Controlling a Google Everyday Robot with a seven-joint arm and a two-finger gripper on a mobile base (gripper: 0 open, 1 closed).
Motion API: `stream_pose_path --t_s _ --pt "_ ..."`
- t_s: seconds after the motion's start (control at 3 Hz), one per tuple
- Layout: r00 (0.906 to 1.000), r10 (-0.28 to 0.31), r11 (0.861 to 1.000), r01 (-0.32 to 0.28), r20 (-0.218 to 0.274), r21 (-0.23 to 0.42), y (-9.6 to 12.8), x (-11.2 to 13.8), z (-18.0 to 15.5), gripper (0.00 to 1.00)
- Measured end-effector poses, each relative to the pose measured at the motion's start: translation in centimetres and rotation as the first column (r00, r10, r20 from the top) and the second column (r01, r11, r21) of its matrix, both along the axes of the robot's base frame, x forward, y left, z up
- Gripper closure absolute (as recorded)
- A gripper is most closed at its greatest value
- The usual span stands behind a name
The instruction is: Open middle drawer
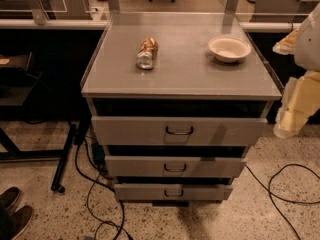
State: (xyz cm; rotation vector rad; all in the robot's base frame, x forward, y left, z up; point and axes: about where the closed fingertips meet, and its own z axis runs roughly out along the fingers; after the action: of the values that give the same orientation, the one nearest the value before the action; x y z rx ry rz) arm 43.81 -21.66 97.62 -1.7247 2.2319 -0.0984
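The middle drawer point(175, 166) is the mid-sized grey front of three on a grey metal cabinet, with a small dark wire pull point(175, 169) at its centre. A dark gap shows above it. The taller top drawer point(178, 130) with a bigger handle is above it, and the slim bottom drawer point(173, 192) is below. My arm and gripper point(289, 124) hang at the right edge of the view, pale and yellowish, beside the cabinet's right side at about top-drawer height. The gripper is apart from all the drawer fronts.
On the cabinet top point(180, 76) lie a crumpled can point(147, 53) and a white bowl point(229, 48). Black cables point(280, 184) run over the speckled floor on both sides. A black table leg point(64, 159) stands left, and shoes point(12, 209) show at bottom left.
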Motion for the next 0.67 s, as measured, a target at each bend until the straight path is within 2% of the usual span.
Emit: stream_pose_path --t_s 0.33,0.67 --pt "1.0000 -0.001 1.000 0.001 0.006 -0.001 0.0 0.0 0.0 0.00" --pt "0.9989 0.025 1.000 -0.025 0.041 -0.001 0.6 -1.2 -0.7 0.00"
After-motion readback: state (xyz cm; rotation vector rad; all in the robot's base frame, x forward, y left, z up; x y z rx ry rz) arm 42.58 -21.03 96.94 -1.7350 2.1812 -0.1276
